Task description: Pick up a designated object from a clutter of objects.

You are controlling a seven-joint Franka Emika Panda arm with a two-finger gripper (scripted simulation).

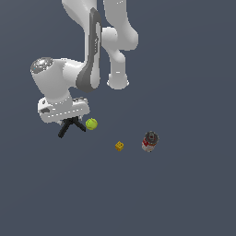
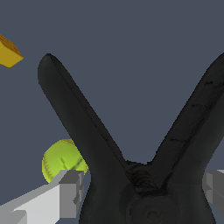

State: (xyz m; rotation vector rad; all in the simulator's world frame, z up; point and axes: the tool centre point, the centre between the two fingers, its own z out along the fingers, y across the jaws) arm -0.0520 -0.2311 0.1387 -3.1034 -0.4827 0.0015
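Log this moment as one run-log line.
tool closed on clamp body | ball beside clamp | cube, cylinder apart | clamp lifted

The supporting surface is a flat, uniform dark grey-blue floor (image 1: 184,193). Three small items lie on it. A black spring clamp (image 1: 69,126) is held above the floor towards the exterior view's left, its two handles splayed. A yellow-green ball (image 1: 91,123) sits just beside it. A small yellow cube (image 1: 119,146) lies further to the exterior view's right, apart from the ball. A dark red-and-white cylindrical item (image 1: 149,141) lies beyond the cube.
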